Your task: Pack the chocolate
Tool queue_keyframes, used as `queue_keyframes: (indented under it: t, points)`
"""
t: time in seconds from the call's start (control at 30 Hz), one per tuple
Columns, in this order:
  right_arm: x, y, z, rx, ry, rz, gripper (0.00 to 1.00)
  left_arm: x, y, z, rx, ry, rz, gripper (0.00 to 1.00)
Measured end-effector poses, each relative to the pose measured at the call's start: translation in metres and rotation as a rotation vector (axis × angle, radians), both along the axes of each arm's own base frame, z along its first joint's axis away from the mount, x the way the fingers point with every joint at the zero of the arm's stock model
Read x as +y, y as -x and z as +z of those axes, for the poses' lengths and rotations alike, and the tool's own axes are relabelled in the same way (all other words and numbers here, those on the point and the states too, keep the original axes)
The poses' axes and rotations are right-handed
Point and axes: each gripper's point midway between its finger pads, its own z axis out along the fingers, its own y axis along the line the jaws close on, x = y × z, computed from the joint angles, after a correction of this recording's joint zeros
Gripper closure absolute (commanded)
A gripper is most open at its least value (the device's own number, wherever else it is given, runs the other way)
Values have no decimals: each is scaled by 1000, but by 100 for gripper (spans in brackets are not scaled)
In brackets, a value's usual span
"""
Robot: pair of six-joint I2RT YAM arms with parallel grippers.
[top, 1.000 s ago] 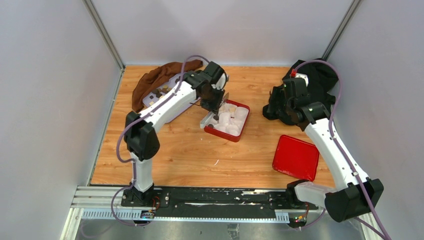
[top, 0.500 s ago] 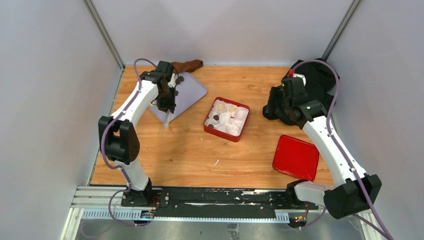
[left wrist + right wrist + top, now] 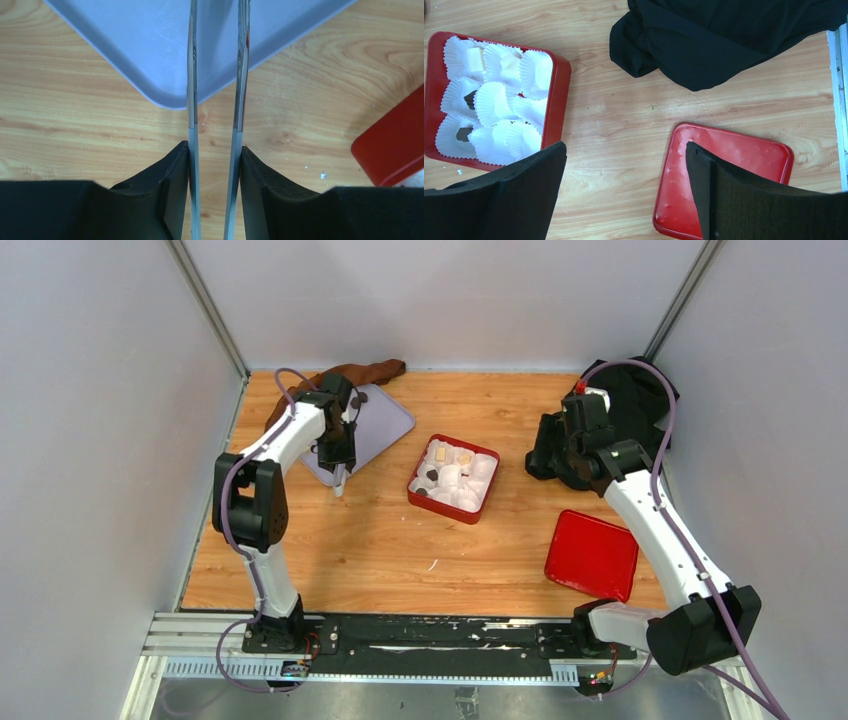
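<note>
The thin metal fingers (image 3: 192, 75) of the left gripper (image 3: 338, 478) stand a narrow gap apart with nothing between them; only tray and wood show through the slit. They point down over the near corner of the grey-blue tray (image 3: 150, 45), whose rounded rim lies right beneath them on the wooden table (image 3: 400, 550). The black pads (image 3: 529, 185) of the right gripper (image 3: 624, 150) are spread wide and hold nothing, hanging above bare wood between the red box (image 3: 558, 95) and the red lid (image 3: 724, 180). Some of the chocolate (image 3: 475, 59) sits in the white paper cups (image 3: 494, 100) that fill the box: two cream pieces in the far cups and two dark ones in the cups along the left side. From above, at least one more dark piece shows on the far end of the tray, beside the left arm. A brown cloth (image 3: 345, 374) lies just behind the tray, touching its far edge. A black cloth (image 3: 734, 35) is heaped at the far right of the table, under the right arm's wrist. The lid lies flat, well apart from the box.
</note>
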Motion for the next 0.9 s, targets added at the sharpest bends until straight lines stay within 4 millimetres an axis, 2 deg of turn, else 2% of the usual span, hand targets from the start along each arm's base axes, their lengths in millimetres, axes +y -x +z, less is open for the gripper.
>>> queue_keyframes:
  t: [0.1, 0.23, 0.53, 0.7, 0.8, 0.9]
  points:
    - [0, 0, 0, 0, 1, 0, 7, 2, -4, -7, 1, -13, 26, 52]
    - [0, 0, 0, 0, 4, 2, 7, 3, -10, -9, -14, -22, 53, 52]
    - [0, -1, -1, 4, 7, 3, 7, 5, -37, -16, -39, -25, 77, 53]
    - [-1, -1, -1, 4, 9, 2, 7, 8, -44, -22, -32, -27, 86, 54]
    - [-1, -1, -1, 5, 9, 1, 7, 10, -49, -22, -37, -26, 93, 58]
    - [-1, -1, -1, 5, 9, 1, 7, 11, -54, -20, -47, -24, 100, 69]
